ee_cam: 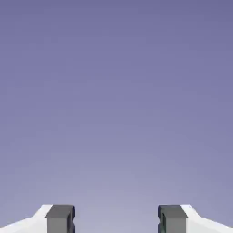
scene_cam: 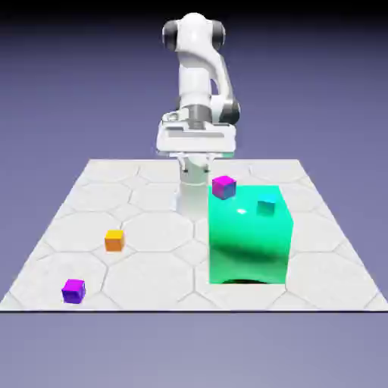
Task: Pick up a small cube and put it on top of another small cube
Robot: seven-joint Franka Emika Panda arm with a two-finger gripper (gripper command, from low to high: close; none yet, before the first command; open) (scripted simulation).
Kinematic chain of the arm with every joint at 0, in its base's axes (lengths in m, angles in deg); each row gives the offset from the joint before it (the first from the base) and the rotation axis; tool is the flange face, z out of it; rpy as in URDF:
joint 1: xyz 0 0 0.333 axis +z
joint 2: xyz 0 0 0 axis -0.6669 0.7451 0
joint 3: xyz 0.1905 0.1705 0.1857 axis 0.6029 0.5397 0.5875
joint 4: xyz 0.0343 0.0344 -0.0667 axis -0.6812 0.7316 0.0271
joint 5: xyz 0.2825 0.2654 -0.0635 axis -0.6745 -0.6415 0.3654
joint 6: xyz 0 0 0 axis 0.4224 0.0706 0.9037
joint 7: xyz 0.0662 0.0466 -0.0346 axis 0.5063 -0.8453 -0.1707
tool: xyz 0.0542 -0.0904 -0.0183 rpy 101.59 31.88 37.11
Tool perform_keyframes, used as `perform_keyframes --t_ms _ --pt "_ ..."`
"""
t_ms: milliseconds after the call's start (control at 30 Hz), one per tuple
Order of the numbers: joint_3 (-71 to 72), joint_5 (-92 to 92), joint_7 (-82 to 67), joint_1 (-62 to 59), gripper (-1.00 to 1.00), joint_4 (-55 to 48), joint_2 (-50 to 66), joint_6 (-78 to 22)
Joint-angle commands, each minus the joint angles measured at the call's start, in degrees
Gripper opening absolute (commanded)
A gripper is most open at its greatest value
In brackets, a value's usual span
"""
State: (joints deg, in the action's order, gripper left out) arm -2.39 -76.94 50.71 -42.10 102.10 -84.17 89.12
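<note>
Several small cubes show in the exterior view. A magenta cube (scene_cam: pixel 223 186) shows at the far left corner of a large green block (scene_cam: pixel 248 246), and a teal cube (scene_cam: pixel 266 206) rests on the block's top. An orange cube (scene_cam: pixel 114 240) and a purple cube (scene_cam: pixel 73 290) lie on the tiled table at the exterior view's left. My gripper (scene_cam: pixel 193 189) hangs high above the table, up and to the left of the magenta cube. In the hand view my gripper (ee_cam: pixel 116 218) is open: the two grey fingertips (ee_cam: pixel 59 218) stand apart with only the backdrop between them.
The large green block stands tall on the table (scene_cam: pixel 151 280) at the exterior view's right of middle, below and to the right of my raised hand. The white arm rises behind it from near the table's middle.
</note>
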Motion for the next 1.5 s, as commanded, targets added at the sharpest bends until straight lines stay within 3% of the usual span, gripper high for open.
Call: perform_keyframes --t_ms 0,867,933,1067,1100,1267,1467 --pt "-0.4 0.7 -0.6 -0.8 0.00 -1.2 2.1 -2.4" --pt "-10.6 18.9 -14.8 -21.5 0.00 -32.8 56.1 -63.7" --pt "-10.6 19.1 -14.9 -21.6 0.00 -33.0 56.5 -64.1" --pt "-11.6 20.9 -13.4 -23.2 0.00 -28.5 60.9 -55.0" --pt "-11.6 20.9 -13.4 -23.2 -1.00 -28.5 60.9 -55.0" --pt "-10.4 18.5 -14.4 -21.1 -1.00 -33.1 55.8 -64.9" --pt "-4.9 7.0 -3.0 -11.3 -1.00 -35.0 43.9 -79.9"
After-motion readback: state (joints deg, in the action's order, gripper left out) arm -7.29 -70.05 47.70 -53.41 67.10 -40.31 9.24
